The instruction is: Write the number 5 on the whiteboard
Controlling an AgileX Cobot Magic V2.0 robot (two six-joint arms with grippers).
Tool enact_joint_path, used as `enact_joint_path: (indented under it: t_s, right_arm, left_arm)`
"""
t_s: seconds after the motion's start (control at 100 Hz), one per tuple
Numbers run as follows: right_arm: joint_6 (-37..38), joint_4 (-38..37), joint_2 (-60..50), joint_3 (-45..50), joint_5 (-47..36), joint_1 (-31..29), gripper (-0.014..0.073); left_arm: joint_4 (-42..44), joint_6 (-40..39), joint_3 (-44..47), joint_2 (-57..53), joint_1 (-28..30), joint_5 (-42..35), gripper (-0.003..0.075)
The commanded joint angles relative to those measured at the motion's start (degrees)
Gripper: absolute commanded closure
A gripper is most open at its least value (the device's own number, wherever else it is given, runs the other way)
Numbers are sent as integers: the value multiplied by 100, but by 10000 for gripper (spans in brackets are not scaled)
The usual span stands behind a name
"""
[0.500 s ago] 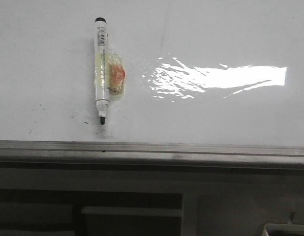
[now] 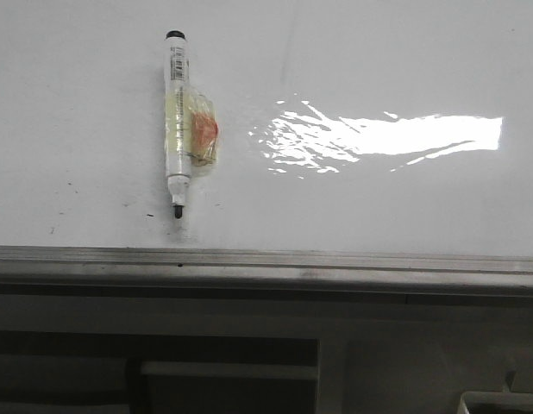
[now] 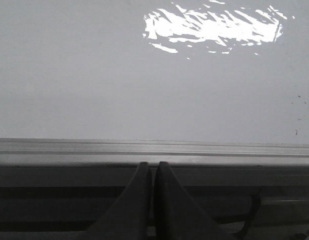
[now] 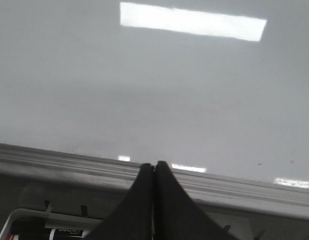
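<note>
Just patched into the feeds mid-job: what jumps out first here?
A marker lying on the whiteboard, uncapped tip toward the grey edge strip, with yellowish tape and an orange patch around its middle. To its right, a bright glare patch. No 5 is drawn; both tools, left and right, are shut, empty.

Tape-wrapped marker (image 2: 178, 121), tip down

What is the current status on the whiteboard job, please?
Left end effector shut, empty. Right end effector shut, empty. Whiteboard blank, no 5 yet. Marker lying uncapped on board.
</note>
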Motion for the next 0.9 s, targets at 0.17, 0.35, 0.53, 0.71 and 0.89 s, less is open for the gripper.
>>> enact_joint_path:
  t_s: [0.17, 0.35, 0.53, 0.71, 0.89]
  right_arm:
    - [-18, -110, -89, 129, -60, -24, 657]
    - [-18, -110, -89, 129, -60, -24, 657]
    - [-18, -727, -89, 129, -808, -24, 657]
    - [7, 644, -89, 129, -2988, -24, 657]
    - [7, 2273, -89, 106, -3069, -24, 657]
  left_arm:
    - [-65, -37, 140, -153, 21, -255, 741]
    - [-65, -37, 140, -153, 21, -255, 741]
    - [-207, -37, 140, -153, 21, -658, 741]
    - [-1888, -37, 140, -153, 21, -1634, 741]
    - [-3558, -37, 140, -153, 21, -2179, 741]
